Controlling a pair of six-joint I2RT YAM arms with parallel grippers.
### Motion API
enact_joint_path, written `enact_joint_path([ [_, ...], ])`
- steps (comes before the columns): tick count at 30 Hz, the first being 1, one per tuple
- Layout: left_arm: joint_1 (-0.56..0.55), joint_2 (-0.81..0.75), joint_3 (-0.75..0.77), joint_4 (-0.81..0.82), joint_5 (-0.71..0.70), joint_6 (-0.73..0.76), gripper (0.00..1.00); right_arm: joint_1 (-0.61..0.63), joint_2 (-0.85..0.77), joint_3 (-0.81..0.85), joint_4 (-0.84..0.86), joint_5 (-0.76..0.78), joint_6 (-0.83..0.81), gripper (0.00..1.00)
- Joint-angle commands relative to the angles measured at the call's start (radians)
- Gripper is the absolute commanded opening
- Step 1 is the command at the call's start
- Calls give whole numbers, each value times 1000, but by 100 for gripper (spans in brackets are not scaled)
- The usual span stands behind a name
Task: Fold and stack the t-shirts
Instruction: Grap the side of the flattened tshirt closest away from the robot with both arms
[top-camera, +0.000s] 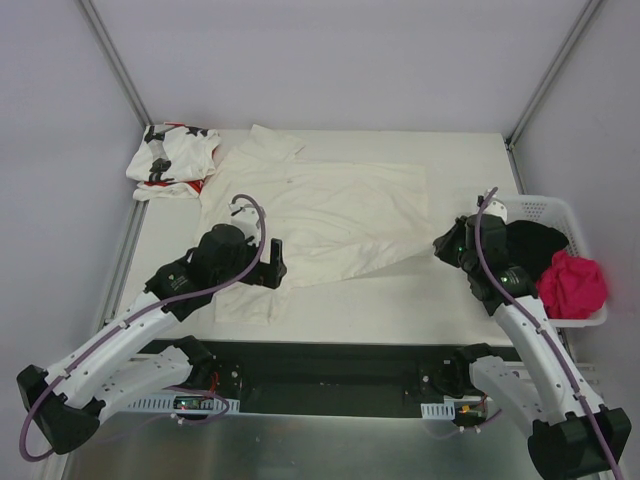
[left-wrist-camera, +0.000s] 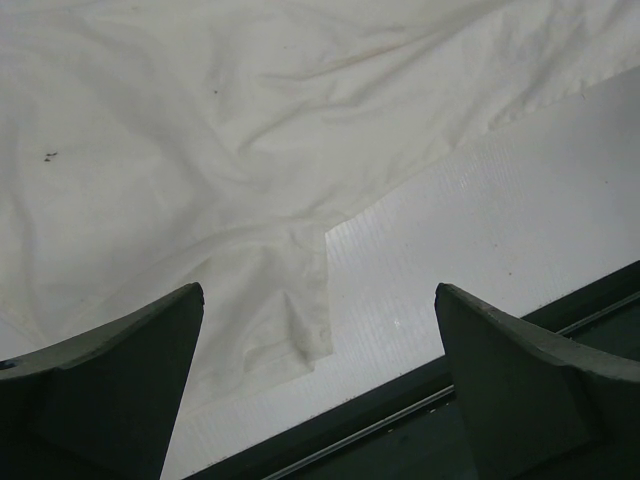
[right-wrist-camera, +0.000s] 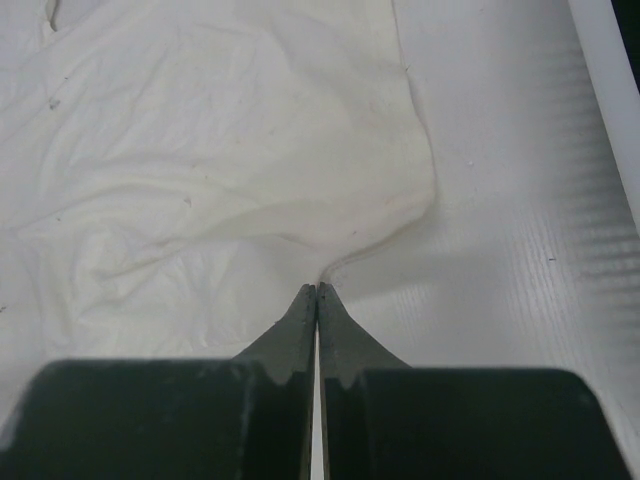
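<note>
Cream-white t-shirt (top-camera: 320, 215) lies spread across the middle of the table (top-camera: 450, 300), wrinkled, with one sleeve reaching toward the far edge. The star-print t-shirt (top-camera: 170, 160) is bunched in the far left corner, just beside that sleeve.

Left gripper (top-camera: 272, 262) hangs over the shirt's near left part with its jaws wide apart and nothing between them. From the left wrist we see the cream-white t-shirt (left-wrist-camera: 200, 150) below the left gripper (left-wrist-camera: 318, 292), a near flap of cloth running under the gap and bare table to its right.

Right gripper (top-camera: 445, 243) sits at the shirt's near right corner. In the right wrist view the right gripper (right-wrist-camera: 316, 290) has its jaws pressed together, and the hem of the cream-white t-shirt (right-wrist-camera: 220, 150) draws to a peak right at the tips; we read this as a pinch on the hem.

A white basket (top-camera: 545, 208) at the right edge holds black and pink cloth.
</note>
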Motion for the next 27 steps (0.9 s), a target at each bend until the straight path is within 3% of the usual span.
enact_joint_path([
  [1,-4,25,1,-39,66,-33,99,5,4,4,5,20,-7,1],
  [6,-7,61,-32,-113,82,-95,99,5,36,4,37,12,-16,1],
  [10,-6,59,-72,-143,-10,-221,99,5,57,9,46,19,-31,1],
  [14,-6,16,-92,-183,-247,-427,99,4,67,4,61,6,-39,1],
  [19,-1,70,-23,-390,-447,-621,99,-11,47,-2,61,11,-62,1],
  [22,5,131,4,-507,-478,-719,99,-24,35,-9,60,9,-73,1],
  [27,9,151,-74,-541,-400,-858,99,-62,5,-25,60,-17,-80,0],
])
